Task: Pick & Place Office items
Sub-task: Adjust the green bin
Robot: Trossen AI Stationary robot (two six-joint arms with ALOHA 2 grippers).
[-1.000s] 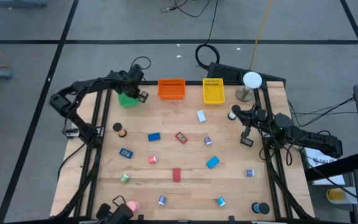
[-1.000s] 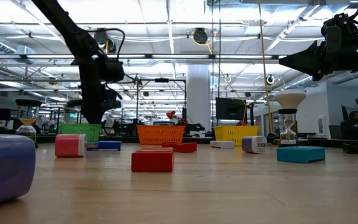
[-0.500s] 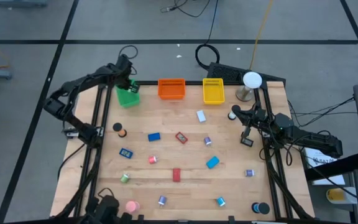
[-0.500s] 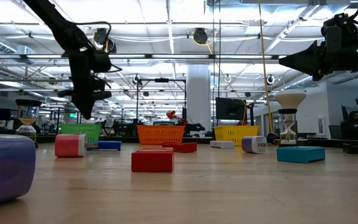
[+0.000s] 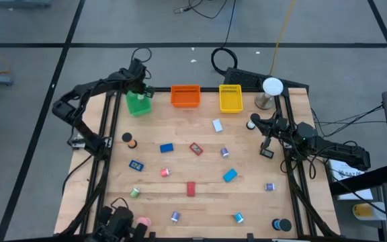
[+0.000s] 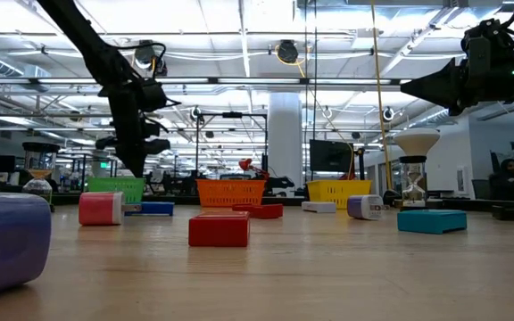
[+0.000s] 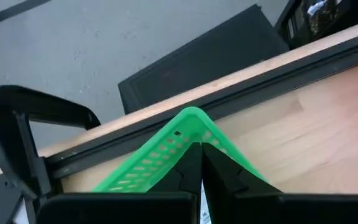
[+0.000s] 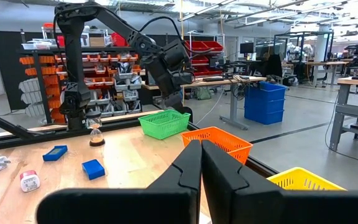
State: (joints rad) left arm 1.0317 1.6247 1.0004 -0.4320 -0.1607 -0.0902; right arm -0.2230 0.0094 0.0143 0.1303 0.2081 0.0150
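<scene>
The pale wooden counter (image 5: 247, 195) carries three plastic mesh trays along its far edge: a green tray (image 5: 138, 103) at the left, an orange tray (image 5: 185, 95) in the middle and a yellow tray (image 5: 230, 99) beside it. The small mixed office items lie scattered over the middle and near part of the counter, among them a red block (image 5: 191, 189), a light blue block (image 5: 230, 175) and a dark blue block (image 5: 166, 148); none is in an end effector.

The left end effector (image 5: 137, 85) hangs just above the green tray with its fingers pressed together and nothing between them. I judge this to be the end of a drop-off, so the next move calls for swinging back over the counter, spreading the fingers and descending on a fresh piece, probably one on the left half. The right end effector (image 5: 267, 145) waits near the right edge, its fingers likewise closed and empty.

The high view gives the whole layout but hides the height of the arm; the low view shows the left end effector (image 6: 137, 160) raised clear of the green tray (image 6: 114, 189). Only the left wrist view shows the tray's corner (image 7: 188, 121) right beyond the fingertips. I cannot tell from any view what the green tray holds.
</scene>
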